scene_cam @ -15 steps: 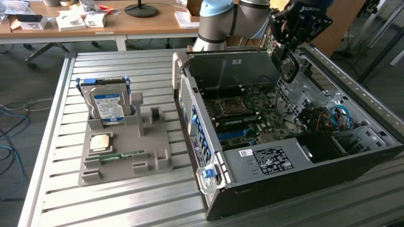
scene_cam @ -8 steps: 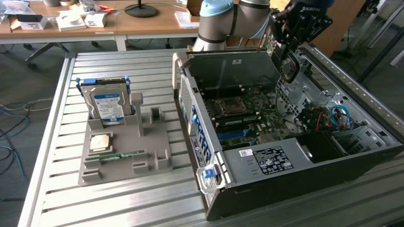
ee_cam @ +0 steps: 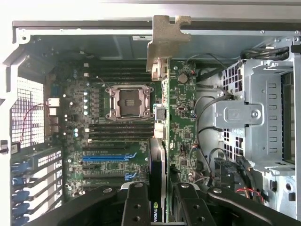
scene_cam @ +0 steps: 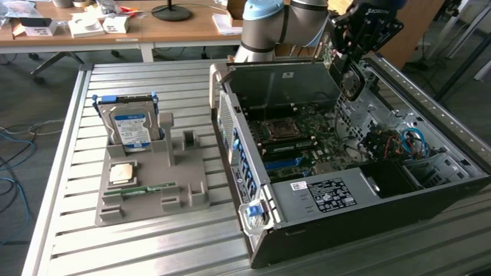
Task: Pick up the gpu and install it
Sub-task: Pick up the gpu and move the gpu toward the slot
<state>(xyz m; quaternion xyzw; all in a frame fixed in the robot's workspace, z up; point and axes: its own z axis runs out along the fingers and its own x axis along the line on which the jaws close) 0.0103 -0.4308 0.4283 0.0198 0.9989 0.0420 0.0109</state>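
Holding gpu (ee_cam: 158,160) edge-on in jaws closed on its faces, above motherboard (ee_cam: 183,117) of open case (scene_cam: 322,230) on tabletop (scene_cam: 153,247); picked up, well apart from grey holder (scene_cam: 153,184), not yet seated in any slot.

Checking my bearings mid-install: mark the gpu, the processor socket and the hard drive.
gpu (ee_cam: 157,165), wrist view, its black edge.
processor socket (ee_cam: 128,101), wrist view, its centre.
hard drive (scene_cam: 130,129), exterior view, its label.

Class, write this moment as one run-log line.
stage: gpu held over open case | claw: shut on gpu | gpu: edge-on above motherboard, not seated
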